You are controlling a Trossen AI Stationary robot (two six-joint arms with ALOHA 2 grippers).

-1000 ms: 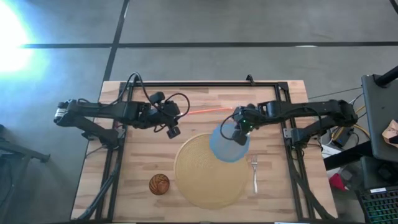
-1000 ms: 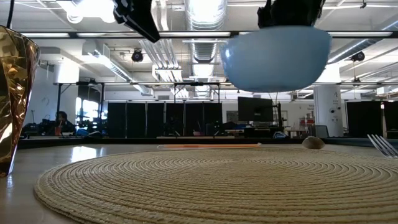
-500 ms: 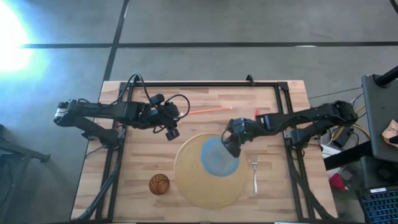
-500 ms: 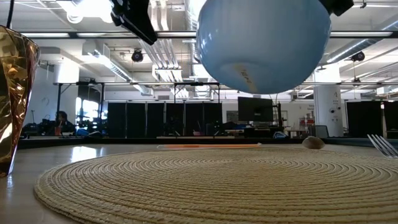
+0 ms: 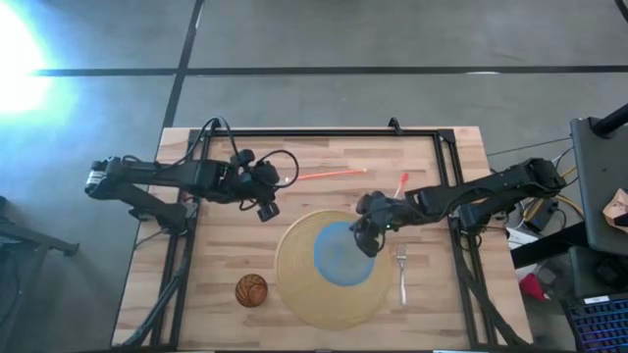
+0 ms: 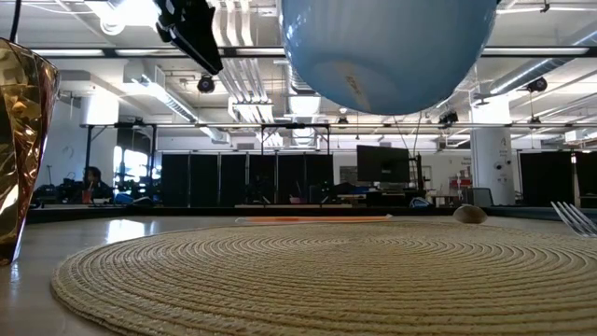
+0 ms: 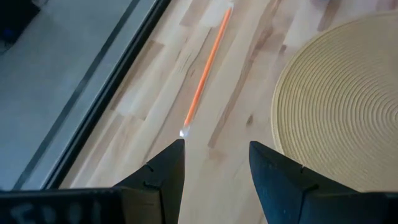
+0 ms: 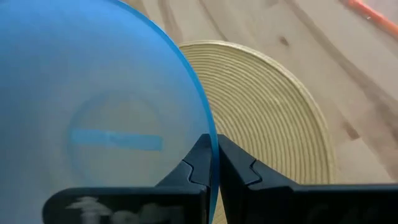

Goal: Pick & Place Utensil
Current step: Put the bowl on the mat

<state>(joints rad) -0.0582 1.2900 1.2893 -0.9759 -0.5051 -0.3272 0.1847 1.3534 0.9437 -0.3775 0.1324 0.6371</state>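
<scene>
Right gripper [image 5: 367,240] pinches the rim of a blue bowl [image 5: 342,253], held above the woven placemat [image 5: 304,289]. Fork [image 5: 401,272] lies just right of the placemat. Left gripper [image 5: 263,208], fingers apart and empty, hovers beyond its upper-left edge

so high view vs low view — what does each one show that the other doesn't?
Only the high view: the fork lying whole beside the placemat, both arms whole, and the right pincer shut on the rim of the blue bowl. Only the low view: the room behind and the clear gap under the bowl. Both: bowl above placemat, orange stick, left pincer hovering open.
</scene>
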